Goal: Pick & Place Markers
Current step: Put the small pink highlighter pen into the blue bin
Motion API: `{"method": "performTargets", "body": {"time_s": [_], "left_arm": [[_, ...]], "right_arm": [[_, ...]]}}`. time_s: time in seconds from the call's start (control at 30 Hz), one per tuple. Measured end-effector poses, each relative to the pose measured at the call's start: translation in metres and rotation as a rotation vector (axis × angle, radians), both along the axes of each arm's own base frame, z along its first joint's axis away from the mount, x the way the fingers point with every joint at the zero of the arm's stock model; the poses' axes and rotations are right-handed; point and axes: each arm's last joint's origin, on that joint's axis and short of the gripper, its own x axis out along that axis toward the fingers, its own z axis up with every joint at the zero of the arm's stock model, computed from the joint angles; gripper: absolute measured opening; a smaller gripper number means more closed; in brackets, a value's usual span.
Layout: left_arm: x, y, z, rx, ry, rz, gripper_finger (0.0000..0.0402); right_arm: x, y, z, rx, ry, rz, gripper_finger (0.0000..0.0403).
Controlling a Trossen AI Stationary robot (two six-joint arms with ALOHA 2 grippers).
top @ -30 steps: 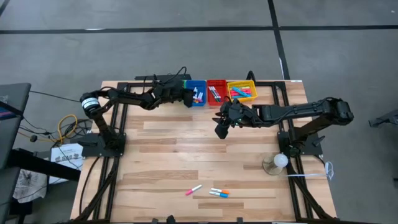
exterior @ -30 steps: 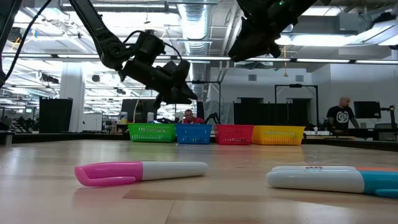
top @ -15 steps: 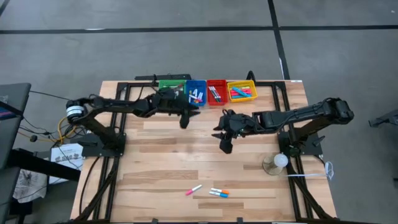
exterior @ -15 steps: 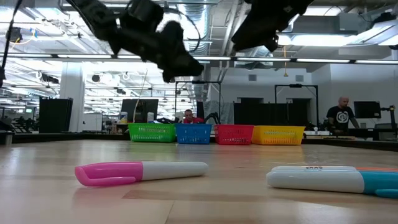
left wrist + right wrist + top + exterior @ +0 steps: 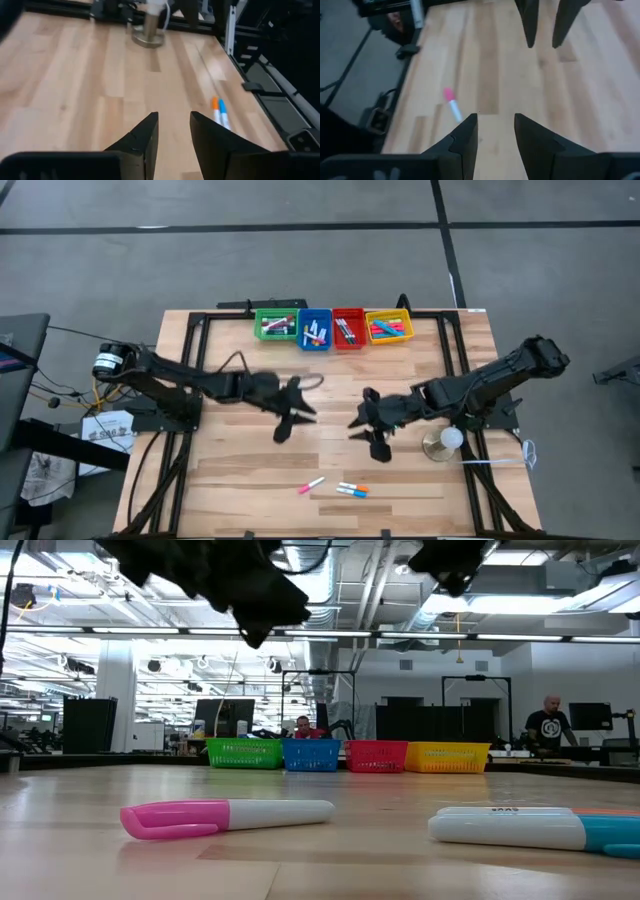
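Mid-table now, off the bins [image 5: 333, 328]: left claw [image 5: 283, 430], right claw [image 5: 378, 448], both released, empty.

We've got two matte black arms here, slim link tubes with chunkier joint housings. The left arm [image 5: 190, 380] has a round white-banded joint at the left of the overhead frame, plus a thin black cable looping off near its wrist. The right arm [image 5: 490, 380] ends in a fat rounded black joint at the right of the frame. Each claw is two flat, wedge-shaped black fingers tapering to blunt tips: left claw [image 5: 173, 131], right claw [image 5: 495, 131]. We can't spot any screws or printed markings.
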Motion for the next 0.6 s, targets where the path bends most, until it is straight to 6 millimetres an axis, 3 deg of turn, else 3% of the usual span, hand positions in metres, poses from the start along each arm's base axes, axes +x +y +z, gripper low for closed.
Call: {"method": "performTargets", "body": {"time_s": [0.23,0.43,0.6], "left_arm": [[-0.015,-0.058,0.000,0.012,-0.008,0.084,0.0111],[-0.029,-0.090,-0.001,-0.047,-0.011,0.160,0.0111],[-0.032,-0.110,-0.019,-0.061,0.043,0.139,0.0111]], "right_arm": [[-0.012,0.030,0.001,0.008,-0.018,-0.033,0.0118],[-0.020,0.045,0.001,0.000,-0.045,-0.110,0.0118],[-0.027,0.056,0.002,0.016,-0.050,-0.112,0.0118]]}}
